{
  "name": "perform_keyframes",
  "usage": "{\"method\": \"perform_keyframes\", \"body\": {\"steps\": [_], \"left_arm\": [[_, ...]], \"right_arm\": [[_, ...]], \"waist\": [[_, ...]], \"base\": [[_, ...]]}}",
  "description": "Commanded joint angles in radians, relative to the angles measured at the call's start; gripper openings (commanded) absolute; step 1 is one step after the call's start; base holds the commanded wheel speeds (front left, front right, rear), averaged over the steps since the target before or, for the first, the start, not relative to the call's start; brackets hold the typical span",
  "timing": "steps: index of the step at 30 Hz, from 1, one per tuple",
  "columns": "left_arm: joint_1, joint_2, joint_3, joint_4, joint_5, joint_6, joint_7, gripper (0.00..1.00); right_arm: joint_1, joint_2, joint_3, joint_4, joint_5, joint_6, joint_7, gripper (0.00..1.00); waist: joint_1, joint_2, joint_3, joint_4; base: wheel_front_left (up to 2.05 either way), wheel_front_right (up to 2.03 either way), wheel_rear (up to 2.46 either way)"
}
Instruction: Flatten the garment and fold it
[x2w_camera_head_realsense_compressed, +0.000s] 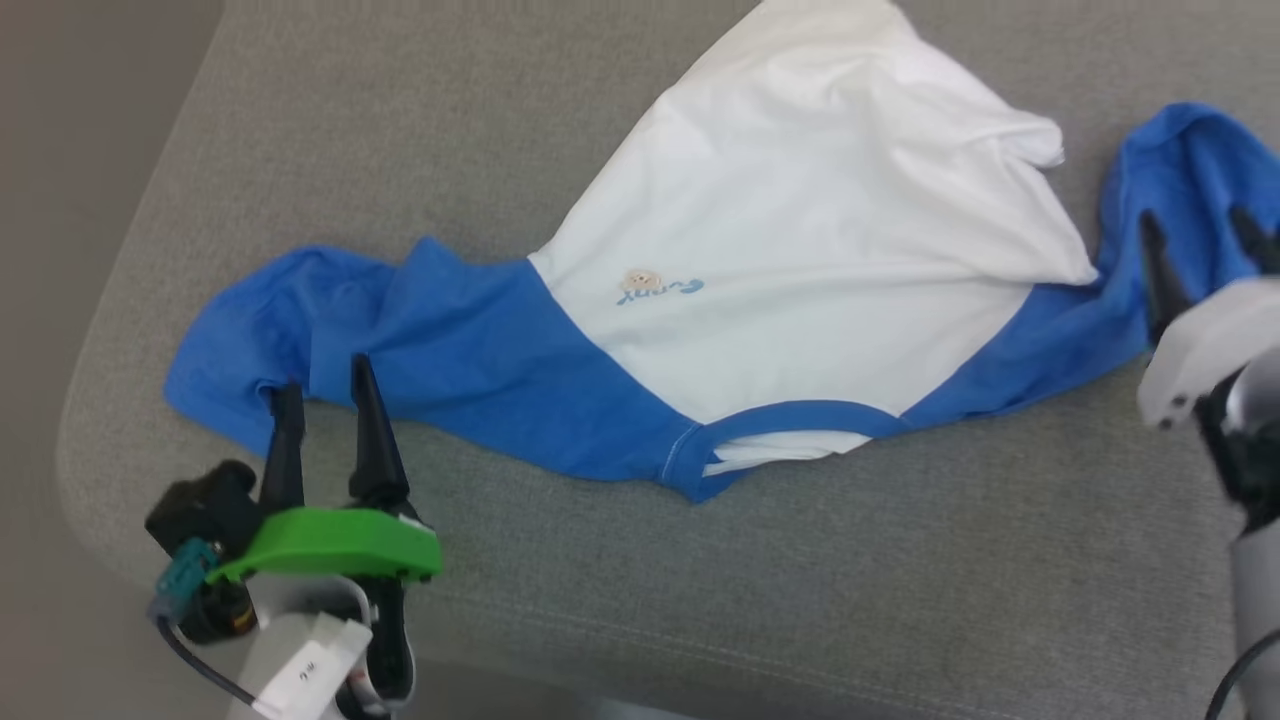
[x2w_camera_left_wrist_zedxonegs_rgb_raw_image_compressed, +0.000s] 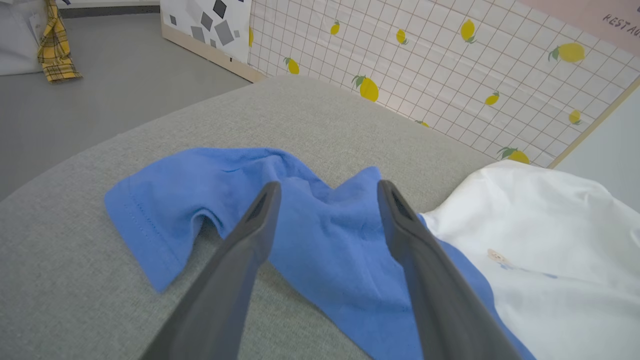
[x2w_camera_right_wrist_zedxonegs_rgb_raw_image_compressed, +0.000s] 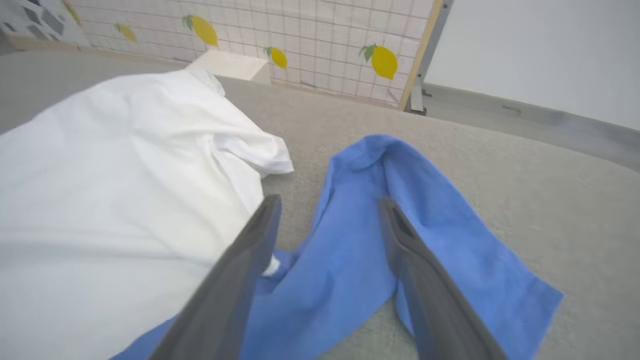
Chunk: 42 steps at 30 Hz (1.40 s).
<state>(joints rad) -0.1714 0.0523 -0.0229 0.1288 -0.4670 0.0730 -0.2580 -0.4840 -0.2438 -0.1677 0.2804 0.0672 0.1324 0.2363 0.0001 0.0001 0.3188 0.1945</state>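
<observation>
1. Head view: the garment (x2w_camera_head_realsense_compressed: 800, 250) lies spread but rumpled on the grey cushion (x2w_camera_head_realsense_compressed: 500, 120), between the two grippers, neckband on the near side and the chest print facing up. The left gripper (x2w_camera_head_realsense_compressed: 323, 378) has its fingers spread, and their tips overlap the near edge of one blue sleeve (x2w_camera_head_realsense_compressed: 300, 320). Nothing is pinched. The right gripper (x2w_camera_head_realsense_compressed: 1195, 218) also stands spread, its tips in front of the other blue sleeve (x2w_camera_head_realsense_compressed: 1190, 160). The white body lies to its left.

2. Left wrist view: the left gripper (x2w_camera_left_wrist_zedxonegs_rgb_raw_image_compressed: 329, 184) is wide apart. The blue sleeve (x2w_camera_left_wrist_zedxonegs_rgb_raw_image_compressed: 210, 185) lies under and just beyond its fingertips, with the cuff off to the left. The garment's white body (x2w_camera_left_wrist_zedxonegs_rgb_raw_image_compressed: 550, 240) lies to the right of the right finger. I cannot tell whether the fingers touch the cloth. A lemon-print panel (x2w_camera_left_wrist_zedxonegs_rgb_raw_image_compressed: 450, 75) stands beyond.

3. Right wrist view: the right gripper (x2w_camera_right_wrist_zedxonegs_rgb_raw_image_compressed: 328, 199) is spread and grips nothing. The other blue sleeve (x2w_camera_right_wrist_zedxonegs_rgb_raw_image_compressed: 440, 225) runs between and past its fingers. The white body (x2w_camera_right_wrist_zedxonegs_rgb_raw_image_compressed: 100, 175) is bunched to the left of the left finger.
</observation>
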Motion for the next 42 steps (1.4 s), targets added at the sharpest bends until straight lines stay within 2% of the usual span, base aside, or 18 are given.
{"method": "perform_keyframes", "body": {"steps": [1,6,12,20,32,33,34,35,38,42], "left_arm": [[0.027,-0.002,-0.007,0.017,0.001,0.007,-0.004,1.0],[0.054,-0.002,-0.046,0.101,-0.033,0.02,0.027,1.0],[0.036,-0.002,-0.057,0.186,-0.082,0.057,0.154,1.0],[-0.015,-0.001,-0.062,0.271,-0.126,0.09,0.297,1.0],[-0.114,0.026,-0.111,0.393,-0.103,0.138,0.45,1.0],[-0.122,0.031,-0.122,0.403,-0.096,0.135,0.464,0.75],[-0.127,0.034,-0.129,0.407,-0.093,0.131,0.471,0.23],[-0.129,0.038,-0.135,0.408,-0.09,0.125,0.474,0.0],[-0.126,0.052,-0.141,0.398,-0.081,0.118,0.459,0.0],[-0.101,0.066,-0.128,0.359,-0.07,0.13,0.402,0.0]], "right_arm": [[0.056,0.022,0.007,-0.043,0.016,-0.002,-0.028,1.0],[0.242,0.121,0.021,-0.184,0.053,-0.002,-0.108,1.0],[0.382,0.179,0.047,-0.276,0.07,-0.002,-0.15,1.0],[0.439,0.193,0.09,-0.31,0.081,-0.002,-0.149,1.0],[0.414,0.193,0.137,-0.315,0.108,-0.002,-0.146,1.0],[0.411,0.193,0.14,-0.315,0.11,-0.002,-0.147,1.0],[0.409,0.193,0.142,-0.314,0.111,-0.002,-0.147,1.0],[0.408,0.193,0.143,-0.314,0.112,-0.002,-0.147,1.0],[0.402,0.193,0.137,-0.309,0.111,-0.002,-0.15,1.0],[0.386,0.193,0.101,-0.291,0.099,-0.002,-0.15,1.0]], "waist": [[-0.0001,-0.0001,-0.076,-0.052],[-0.0001,-0.0001,-0.126,-0.091],[-0.0001,-0.0001,-0.151,-0.131],[-0.0001,-0.0001,-0.146,-0.174],[-0.0001,-0.0001,-0.091,-0.195],[-0.0001,-0.0001,-0.087,-0.196],[-0.0001,-0.0001,-0.085,-0.196],[-0.0001,-0.0001,-0.083,-0.197],[-0.0001,-0.0001,-0.079,-0.195],[-0.0001,-0.0001,-0.081,-0.185]], "base": [[0.0,0.0,0.0],[0.0,0.0,0.0],[0.0,0.0,0.0],[0.0,0.0,0.0],[0.0,0.0,0.0],[0.0,0.0,0.0],[0.0,0.0,0.0],[0.0,0.0,0.0],[0.0,0.0,0.0],[0.0,0.0,0.0]]}}
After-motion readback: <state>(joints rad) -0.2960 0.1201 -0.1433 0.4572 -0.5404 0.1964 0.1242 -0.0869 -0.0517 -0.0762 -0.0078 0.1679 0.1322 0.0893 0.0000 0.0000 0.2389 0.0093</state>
